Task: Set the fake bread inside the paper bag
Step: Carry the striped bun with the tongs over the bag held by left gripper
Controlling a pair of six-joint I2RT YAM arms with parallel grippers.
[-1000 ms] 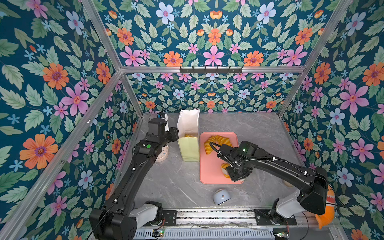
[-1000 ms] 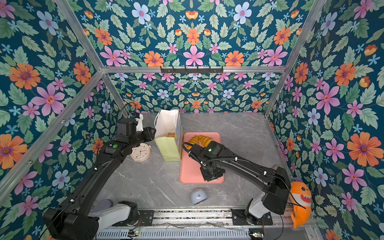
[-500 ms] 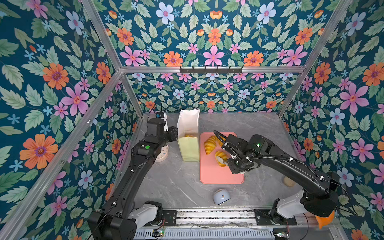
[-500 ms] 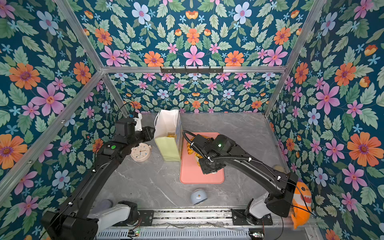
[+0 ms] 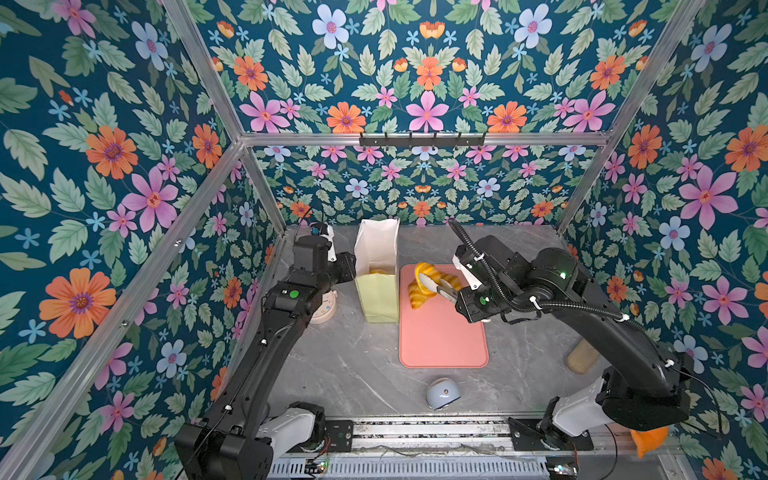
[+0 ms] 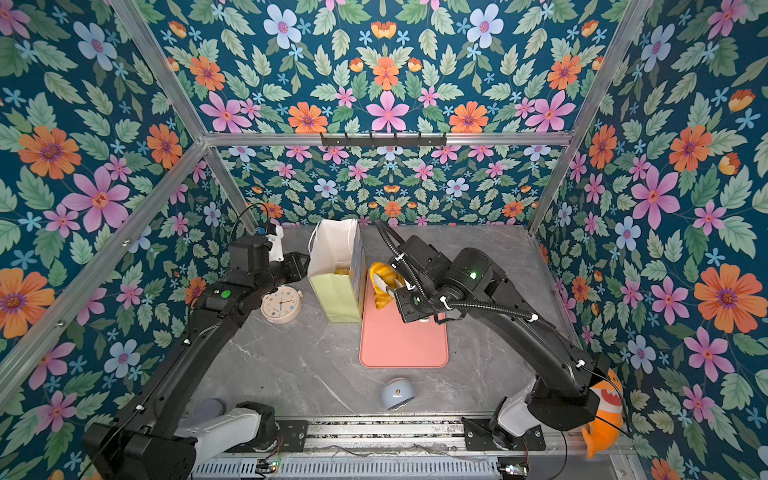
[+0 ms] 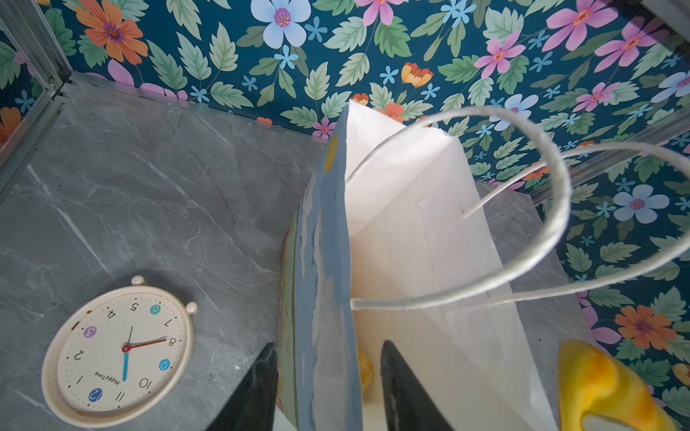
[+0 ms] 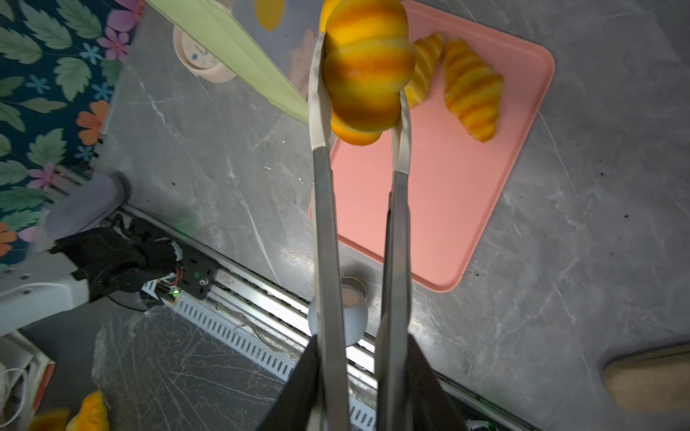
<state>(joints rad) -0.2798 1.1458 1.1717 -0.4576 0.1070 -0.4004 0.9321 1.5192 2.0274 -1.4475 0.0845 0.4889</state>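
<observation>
Right gripper (image 8: 360, 347): fingers closed tight on the handles of a pair of metal tongs (image 8: 325, 231). The white tips of the tongs pinch a croissant (image 8: 367, 71) from both sides. The croissant is glossy and plump in the middle, golden yellow with darker orange-brown bands across its ridges. It hangs clear above the far end of the pink tray (image 5: 442, 340), just beside the printed face of the paper bag (image 5: 376, 297). Two more croissants (image 8: 472, 89) of the same colouring lie side by side on the tray below it.

Left gripper (image 7: 328, 347): fingers apart, one outside the bag's blue printed wall and one inside against the white interior. Whether either finger touches the paper cannot be told. The bag stands upright and open on the grey table (image 5: 353, 374), with its thin white cord handles (image 7: 552, 209) looping above the mouth. A golden pastry (image 7: 365, 367) shows low down inside the bag. A round cream clock (image 7: 119, 354) lies face up on the table near the bag, on the side away from the tray.
</observation>
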